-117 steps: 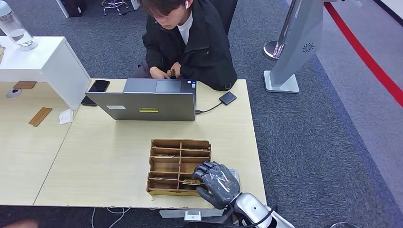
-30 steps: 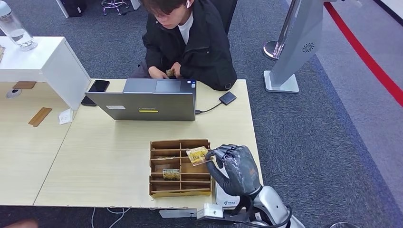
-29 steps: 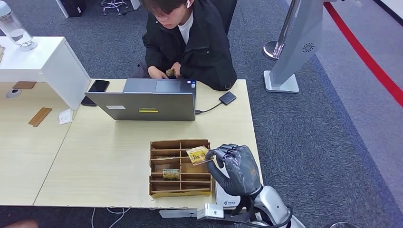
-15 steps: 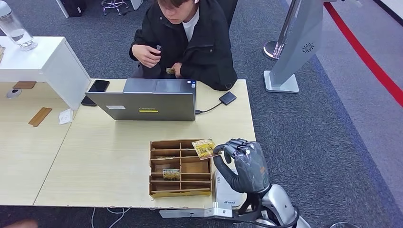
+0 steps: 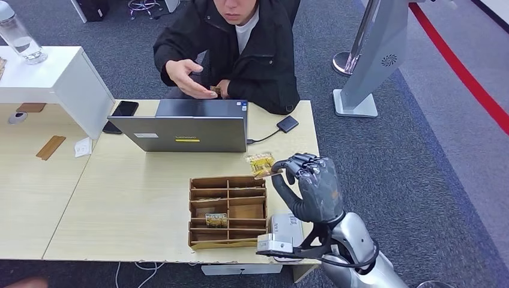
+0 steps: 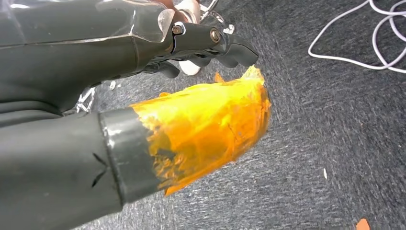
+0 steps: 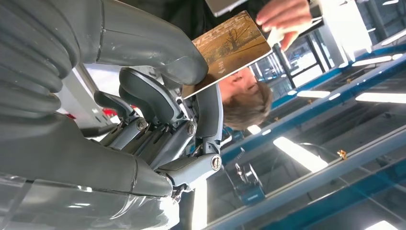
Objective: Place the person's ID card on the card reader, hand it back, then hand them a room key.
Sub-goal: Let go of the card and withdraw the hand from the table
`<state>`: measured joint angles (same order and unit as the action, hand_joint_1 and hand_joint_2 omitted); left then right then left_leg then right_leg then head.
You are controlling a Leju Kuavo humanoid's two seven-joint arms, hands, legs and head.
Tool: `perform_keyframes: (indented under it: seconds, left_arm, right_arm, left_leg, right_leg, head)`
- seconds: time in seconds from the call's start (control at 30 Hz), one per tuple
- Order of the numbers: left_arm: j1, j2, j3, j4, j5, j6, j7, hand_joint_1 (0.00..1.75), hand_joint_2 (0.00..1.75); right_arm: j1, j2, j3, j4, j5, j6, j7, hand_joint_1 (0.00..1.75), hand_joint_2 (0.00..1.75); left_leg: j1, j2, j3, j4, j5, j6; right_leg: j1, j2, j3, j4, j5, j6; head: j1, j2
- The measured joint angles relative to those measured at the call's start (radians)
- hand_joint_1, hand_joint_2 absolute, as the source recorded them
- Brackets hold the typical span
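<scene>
From where I stand, the left hand (image 6: pixel 143 96) hangs low over the grey carpet, holding nothing that I can see, though whether its fingers are curled or slack I cannot tell from so close. On the desk the open laptop (image 5: pixel 186 133) sits in front of the person, whose open hand (image 5: pixel 186 74) is raised above it, palm turned toward the robot. Nearer the robot is the wooden tray (image 5: pixel 227 210) of compartments, one key card left lying in a middle slot. Just past the tray's far right corner, the right hand (image 5: pixel 309 186) pinches a gold-printed room key (image 5: pixel 260 164) between thumb and fingers, lifted off the table. This looks like the last step, the handing over. I'd judge the next move needs a reach forward and leftward over the laptop, letting go only once the person grips it.
</scene>
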<state>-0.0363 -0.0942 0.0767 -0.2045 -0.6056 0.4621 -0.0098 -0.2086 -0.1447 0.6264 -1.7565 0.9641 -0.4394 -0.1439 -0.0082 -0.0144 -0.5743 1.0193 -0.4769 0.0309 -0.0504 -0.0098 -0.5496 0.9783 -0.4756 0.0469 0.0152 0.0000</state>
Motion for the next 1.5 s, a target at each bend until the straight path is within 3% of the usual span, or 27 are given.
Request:
perform_keyframes:
  seconds: [0.7,1.23,1.27,1.37,1.4,1.5]
  left_arm:
    - [-0.034,0.0,-0.03,0.0,-0.089,-0.06,0.058,0.0,0.0]
    - [-0.037,0.0,-0.035,0.0,-0.094,-0.061,0.061,0.0,0.0]
    - [-0.037,0.0,-0.035,0.0,-0.094,-0.061,0.061,0.0,0.0]
    - [-0.037,0.0,-0.035,0.0,-0.097,-0.061,0.062,0.0,0.0]
    - [-0.037,0.0,-0.035,0.0,-0.098,-0.062,0.062,0.0,0.0]
    - [-0.037,0.0,-0.035,0.0,-0.098,-0.061,0.062,0.0,0.0]
  right_arm:
    - [-0.288,0.128,-0.013,0.245,0.073,0.166,0.128,1.75,1.75]
    - [-0.33,0.17,-0.004,0.328,0.073,0.175,0.131,1.71,1.75]
    - [-0.331,0.171,-0.003,0.33,0.071,0.181,0.131,1.58,1.75]
    - [-0.333,0.174,0.002,0.337,0.057,0.21,0.13,0.33,1.75]
    - [-0.333,0.176,0.005,0.338,0.052,0.217,0.128,0.03,1.75]
    - [-0.331,0.179,0.015,0.342,0.039,0.225,0.122,0.0,1.75]
  left_leg:
    - [0.0,0.0,0.0,0.0,0.001,-0.001]
    - [0.0,-0.001,0.0,0.0,0.001,-0.001]
    - [0.0,-0.001,-0.001,0.0,0.001,-0.001]
    - [0.0,-0.001,0.0,0.0,0.001,-0.001]
    - [0.0,-0.001,0.0,0.0,0.001,-0.001]
    - [0.0,-0.001,0.0,0.0,0.001,-0.001]
  right_leg:
    - [0.0,0.0,0.0,0.001,0.001,0.0]
    - [0.0,-0.001,0.0,0.0,0.001,0.0]
    - [0.0,-0.001,0.0,0.0,0.001,0.0]
    - [0.0,-0.001,0.0,0.001,0.001,0.0]
    - [0.0,-0.001,0.0,0.001,0.001,0.0]
    - [0.0,-0.001,0.0,0.001,0.001,0.0]
  head:
    - [0.0,0.0]
    - [0.0,0.0]
    - [0.0,0.0]
    - [0.0,0.0]
    - [0.0,0.0]
    - [0.0,0.0]
